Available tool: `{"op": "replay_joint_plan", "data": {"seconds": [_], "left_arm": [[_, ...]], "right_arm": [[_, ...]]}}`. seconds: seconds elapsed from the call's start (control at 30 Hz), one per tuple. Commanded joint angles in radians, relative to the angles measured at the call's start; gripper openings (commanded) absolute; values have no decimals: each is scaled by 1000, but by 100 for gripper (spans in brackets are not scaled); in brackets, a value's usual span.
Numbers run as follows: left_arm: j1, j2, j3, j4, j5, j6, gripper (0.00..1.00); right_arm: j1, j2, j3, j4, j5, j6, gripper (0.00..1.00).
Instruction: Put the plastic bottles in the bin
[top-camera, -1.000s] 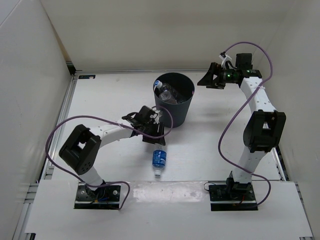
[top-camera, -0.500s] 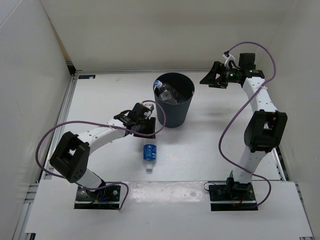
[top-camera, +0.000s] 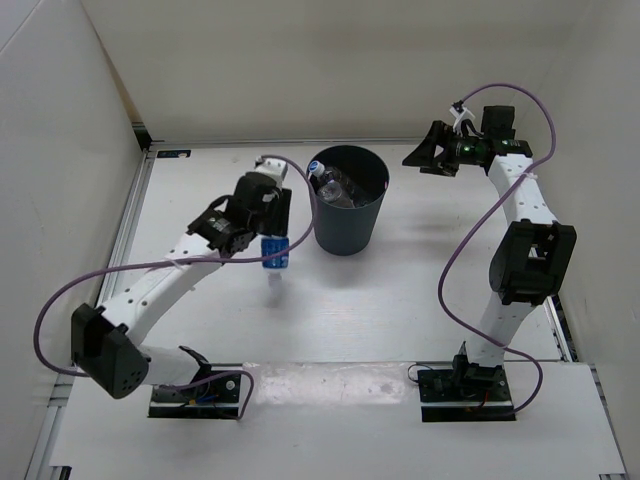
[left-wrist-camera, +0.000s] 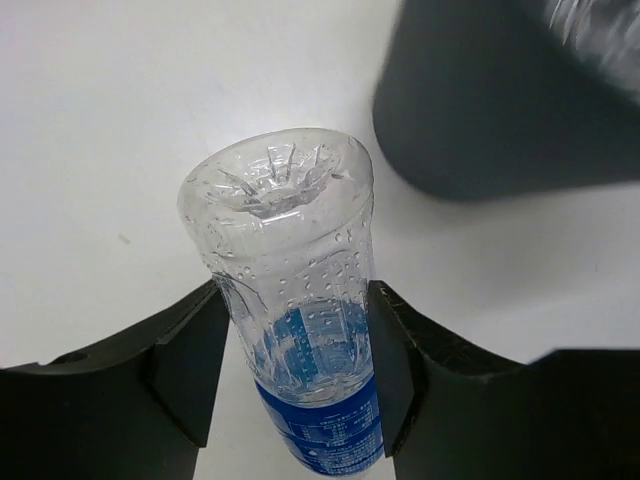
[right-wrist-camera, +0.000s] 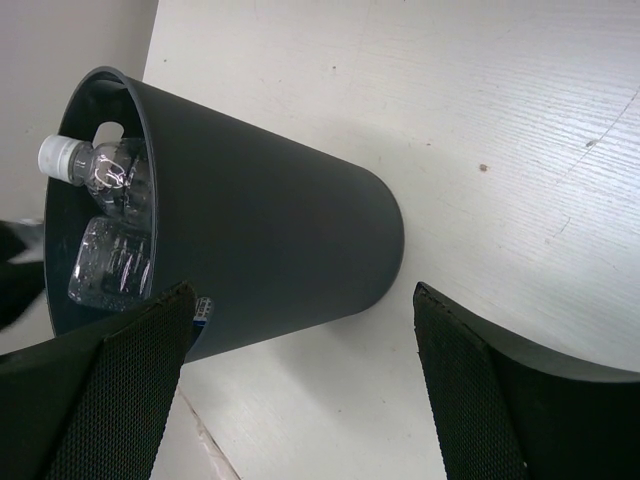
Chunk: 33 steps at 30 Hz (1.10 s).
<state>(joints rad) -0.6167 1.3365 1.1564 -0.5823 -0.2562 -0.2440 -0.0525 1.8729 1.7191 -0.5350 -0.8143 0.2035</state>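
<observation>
Clamping the blue-label bottle (left-wrist-camera: 300, 340) beside the bin (top-camera: 345, 228) — left gripper (left-wrist-camera: 295, 375); right gripper (right-wrist-camera: 302, 300) gapes.

A small clear plastic bottle with a blue label (top-camera: 275, 252) hangs in the air just left of the bin, not touching it. It points neck-down, with its ribbed, star-moulded base uppermost (droplets bead the inside of its wall). The left gripper (left-wrist-camera: 295, 350) pinches it at mid-body, one dark finger on each side.

The dark grey round tapered plastic bin (top-camera: 348, 222) stands upright on the table, wider at the rim than at the foot. Inside it lie two more bottles close together: a clear plastic bottle with a white cap (right-wrist-camera: 112, 168), cap up against the rim, and a second clear crinkled bottle (right-wrist-camera: 105, 265) beside it.
</observation>
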Motion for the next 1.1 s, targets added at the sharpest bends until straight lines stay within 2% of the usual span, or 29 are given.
{"op": "replay_joint_plan", "data": {"seconds": [0.0,0.17,0.23,0.27,0.3,0.47,0.5,0.63,0.73,0.77,0.83,0.97,1.0,1.07], "left_arm": [[15,-80,133,41,-133,162,33],[51,-45,317,165,-164,319,32],[51,2,449,196,-152,368,32],[52,39,485,200,-141,374,32],[51,79,584,213,-91,374,32],[41,223,761,312,33,336,33],[34,293,837,332,46,322,35],[-5,437,1006,334,141,293,37],[-28,509,1033,372,191,258,41],[-29,516,984,389,198,185,44],[-38,517,947,456,216,149,44],[-44,521,870,470,238,124,47],[-44,515,861,481,239,114,53],[-46,512,836,510,248,101,71]], "right_arm": [[-9,8,27,36,-20,13,90],[-4,8,31,35,-22,10,90],[-6,6,30,35,-20,11,90],[-4,2,30,33,-20,10,90],[-7,2,28,38,-22,10,90],[-17,-12,22,27,-19,2,90],[-17,-15,19,23,-19,1,90],[-43,-21,13,12,-22,-9,90],[-66,-29,14,7,-23,-9,90],[-75,-29,16,6,-23,-10,90],[-89,-27,25,-3,-26,-10,90],[-115,-24,43,-28,-31,-16,90],[-118,-20,48,-31,-32,-21,90],[-125,-15,51,-42,-31,-26,90]]}}
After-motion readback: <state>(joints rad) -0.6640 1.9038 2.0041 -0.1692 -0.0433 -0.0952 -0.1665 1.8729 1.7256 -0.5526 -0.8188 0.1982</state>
